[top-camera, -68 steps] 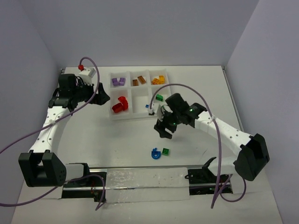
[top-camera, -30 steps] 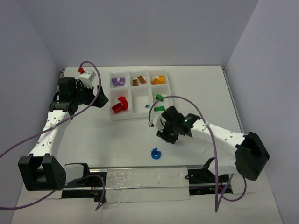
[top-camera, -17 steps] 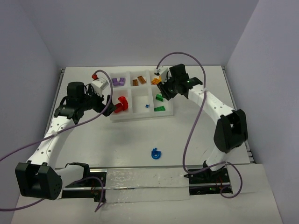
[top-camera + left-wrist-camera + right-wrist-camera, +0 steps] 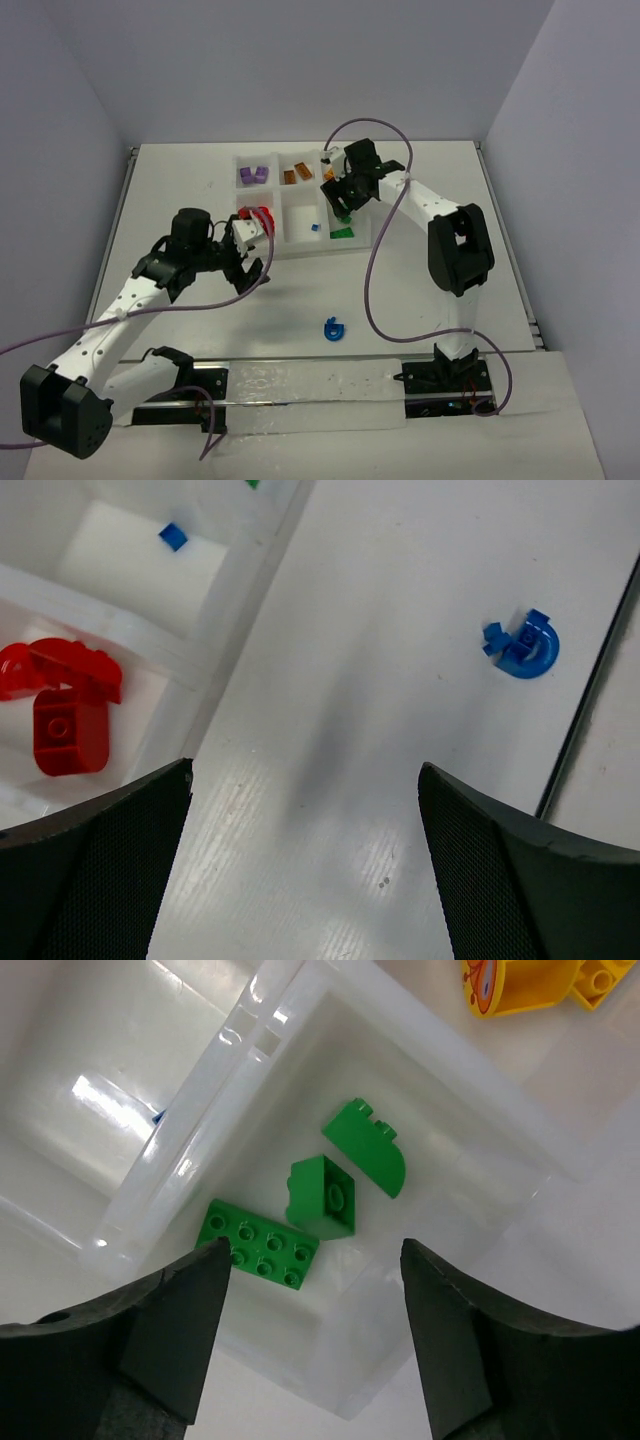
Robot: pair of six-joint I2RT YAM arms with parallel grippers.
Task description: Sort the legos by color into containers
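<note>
Two grippers stand wide open, both empty. The right gripper (image 4: pixel 312 1345) hangs over the near-right compartment of the tray (image 4: pixel 300 250), where three green pieces (image 4: pixel 330 1197) lie close together. The left gripper (image 4: pixel 305 880) hovers over the table (image 4: pixel 330 770) at the tray's near edge, beside the red pieces (image 4: pixel 65 695) in the near-left compartment. A tiny blue brick (image 4: pixel 173 536) sits in the near-middle compartment. A blue curved piece (image 4: pixel 522 648) lies on the table, well apart from the tray.

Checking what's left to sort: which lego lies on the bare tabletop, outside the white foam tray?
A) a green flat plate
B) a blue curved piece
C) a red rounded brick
B: the blue curved plastic lego lies on the tabletop, clear of the white foam tray, which holds the red bricks and green pieces.
</note>
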